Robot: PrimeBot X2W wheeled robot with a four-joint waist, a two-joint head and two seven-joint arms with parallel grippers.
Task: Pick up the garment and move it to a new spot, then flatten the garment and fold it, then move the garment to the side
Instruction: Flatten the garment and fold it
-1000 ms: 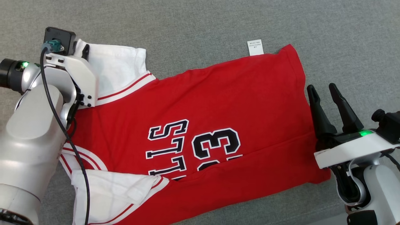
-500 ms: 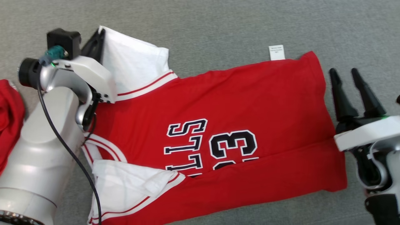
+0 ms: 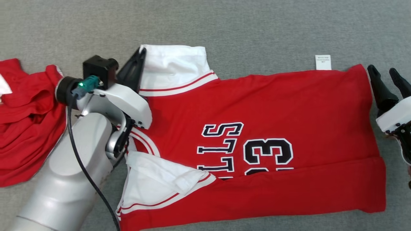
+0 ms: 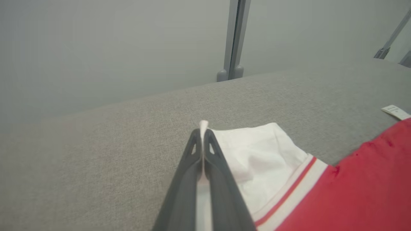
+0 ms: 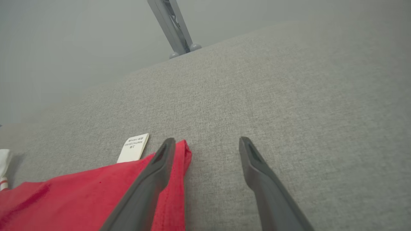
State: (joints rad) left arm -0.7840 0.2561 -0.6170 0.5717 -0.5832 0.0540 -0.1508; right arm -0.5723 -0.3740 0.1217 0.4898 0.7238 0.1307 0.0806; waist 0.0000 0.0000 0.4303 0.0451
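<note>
Garment: red jersey [image 3: 289, 106] lies spread across the grey worktop [image 3: 257, 25], its near edge folded over.
Left end effector [image 4: 203, 134]: has just clamped shut on the white sleeve [image 4: 257, 150] — the grip looks made.
Right end effector [image 5: 207, 142]: fingers wide at the hem corner, holding nothing.
Meaning: the sleeve fold can probably begin.

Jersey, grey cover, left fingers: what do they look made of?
Jersey: thin, soft cloth, matte red with white trim, maybe a synthetic knit. It creases and folds limply.
Grey cover: woven fabric, matte. A fine flecked weave shows in the wrist views.
Left fingers: dark matte moulded plastic or rubber, with smooth faces and small cut-outs near the tips. The look alone cannot tell which.
</note>
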